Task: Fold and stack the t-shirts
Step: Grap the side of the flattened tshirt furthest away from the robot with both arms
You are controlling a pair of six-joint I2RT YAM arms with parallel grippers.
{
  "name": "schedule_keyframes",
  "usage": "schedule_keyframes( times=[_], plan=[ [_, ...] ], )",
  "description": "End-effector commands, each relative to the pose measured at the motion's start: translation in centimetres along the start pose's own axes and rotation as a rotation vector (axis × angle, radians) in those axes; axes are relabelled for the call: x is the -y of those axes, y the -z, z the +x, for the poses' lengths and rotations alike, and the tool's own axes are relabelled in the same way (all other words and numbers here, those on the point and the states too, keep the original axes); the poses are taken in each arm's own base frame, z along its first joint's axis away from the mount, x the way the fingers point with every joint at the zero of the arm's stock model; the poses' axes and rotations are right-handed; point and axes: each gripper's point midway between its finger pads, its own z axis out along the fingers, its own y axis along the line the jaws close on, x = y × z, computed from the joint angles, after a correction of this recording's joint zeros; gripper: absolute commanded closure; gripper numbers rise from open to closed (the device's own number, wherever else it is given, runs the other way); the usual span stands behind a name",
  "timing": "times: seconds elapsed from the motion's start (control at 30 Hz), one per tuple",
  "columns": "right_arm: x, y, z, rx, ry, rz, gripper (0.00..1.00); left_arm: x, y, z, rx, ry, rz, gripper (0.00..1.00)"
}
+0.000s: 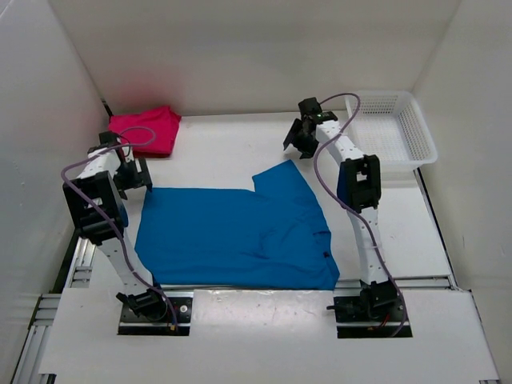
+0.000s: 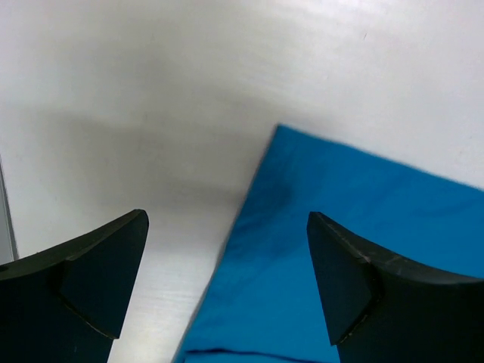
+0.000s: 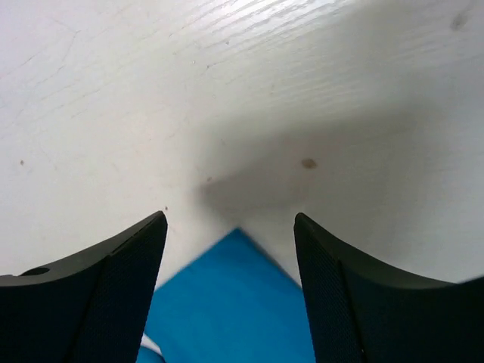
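Spread and empty, the left gripper (image 2: pixel 227 218) hovers — a corner of the blue t-shirt (image 1: pixel 240 232) lies just beyond its fingertips. The right gripper (image 3: pixel 229 217), also released, frames a blue fabric tip.

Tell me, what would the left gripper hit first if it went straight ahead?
Likely the blue shirt, at its edge where it meets the bare table. The left gripper is open, its jaws straddling that edge. Depth is unclear.
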Motion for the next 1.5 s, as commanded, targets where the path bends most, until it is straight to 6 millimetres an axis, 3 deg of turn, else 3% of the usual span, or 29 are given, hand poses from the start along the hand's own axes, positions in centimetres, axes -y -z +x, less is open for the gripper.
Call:
schedule_keyframes(
  times=[0.0, 0.13, 0.3, 0.43, 0.57, 0.6, 0.63, 0.77, 0.8, 0.87, 0.9, 0.93, 1.03, 1.2, 1.37, 1.4, 1.43, 1.47],
  plan=[
    [-1.3, -3.5, 2.9, 0.018, -0.010, 0.061, 0.29, 0.9, 1.2, -4.2, 0.124, -0.003, 0.060, 0.02],
    [-1.1, -3.4, 5.3, -0.029, -0.019, 0.113, 0.48, 0.8, -0.7, -4.0, 0.097, -0.001, 0.060, 0.00],
    [-0.3, -3.1, 6.2, -0.078, -0.084, 0.142, 0.58, 1.2, -1.6, -3.8, 0.075, -0.001, 0.085, 0.00],
    [0.3, -3.0, 7.1, -0.110, -0.086, 0.158, 0.70, 1.2, -2.7, -2.1, 0.026, -0.005, 0.066, 0.00],
    [0.2, -2.4, 6.4, -0.095, -0.094, 0.148, 0.67, 2.5, -2.8, -1.6, 0.015, -0.025, 0.099, 0.02],
    [0.9, -2.1, 5.7, -0.075, -0.088, 0.165, 0.52, 2.5, -2.8, -1.6, 0.015, -0.025, 0.099, 0.02],
    [1.1, -1.2, 5.3, -0.056, -0.077, 0.178, 0.46, 3.0, -3.2, -1.4, 0.003, -0.035, 0.102, 0.03],
    [3.7, 0.9, 4.0, 0.032, -0.064, 0.283, 0.37, 4.8, -3.6, -1.3, -0.012, -0.067, 0.136, 0.22],
    [3.4, 2.0, 2.9, 0.080, -0.052, 0.274, 0.35, 4.8, -3.6, -1.3, -0.013, -0.067, 0.136, 0.31],
    [3.7, 2.4, 2.7, 0.119, -0.018, 0.290, 0.34, 5.3, -3.7, -1.1, -0.023, -0.077, 0.139, 0.40],
    [3.7, 2.4, 2.7, 0.116, 0.000, 0.291, 0.34, 5.3, -3.7, -1.1, -0.023, -0.077, 0.139, 0.53],
    [2.9, 2.5, 2.5, 0.101, 0.009, 0.260, 0.34, 5.3, -3.7, -0.9, -0.032, -0.076, 0.139, 0.62],
    [3.0, 2.2, 2.8, 0.079, 0.047, 0.265, 0.31, 5.2, -3.5, -0.4, -0.038, -0.076, 0.138, 0.86],
    [2.6, 2.6, 2.2, 0.099, 0.066, 0.248, 0.29, 5.0, -2.7, -0.1, -0.035, -0.076, 0.128, 0.90],
    [1.7, -0.2, 4.6, -0.015, 0.029, 0.184, 0.32, 5.0, -2.2, 0.0, -0.027, -0.077, 0.128, 0.90],
    [1.8, -1.2, 5.9, -0.074, 0.011, 0.171, 0.36, 5.0, -1.9, -0.2, -0.018, -0.077, 0.128, 0.90],
    [1.4, -1.5, 6.3, -0.096, -0.022, 0.159, 0.48, 5.0, -1.9, 0.0, -0.027, -0.077, 0.128, 0.90],
    [1.1, -1.9, 6.7, -0.117, -0.035, 0.144, 0.54, 5.0, -1.9, 0.0, -0.027, -0.077, 0.128, 0.90]
  ],
)
